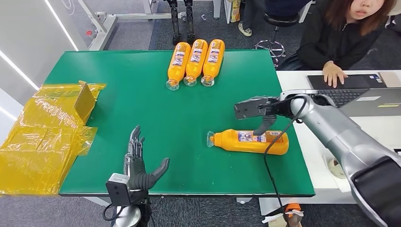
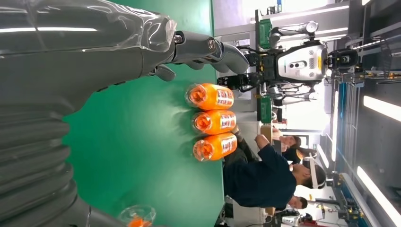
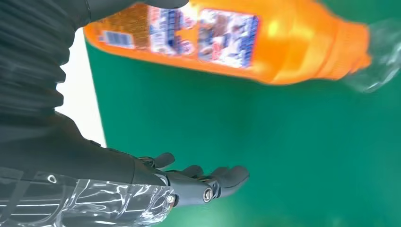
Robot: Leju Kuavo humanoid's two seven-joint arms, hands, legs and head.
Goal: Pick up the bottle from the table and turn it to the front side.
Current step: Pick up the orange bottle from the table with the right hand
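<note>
1 bottle [image 1: 249, 141] lies flat on the table [image 1: 142, 109]; right hand [image 1: 265, 118] above it, left hand [image 1: 142, 163] apart, both fingers spread.

In the head view we see the worktop [image 1: 142, 99] across the middle of the frame; a row of three bottles [image 1: 195, 62] lies side by side at its upper centre, touching one another, caps toward the lower edge; a single bottle [image 1: 249, 141] lies on its side at lower right of the worktop, cap pointing left; our right hand [image 1: 265, 118] sits just above that bottle, at its right half; our left hand [image 1: 140, 165] is at lower left of centre, over the worktop's near edge; a pile of wrapped sheets [image 1: 42, 137] lies on the left edge, overhanging the worktop; a laptop [image 1: 359, 92] lies on a side table [image 1: 312, 156] at right, a person [image 1: 340, 38] behind it at upper right.
</note>
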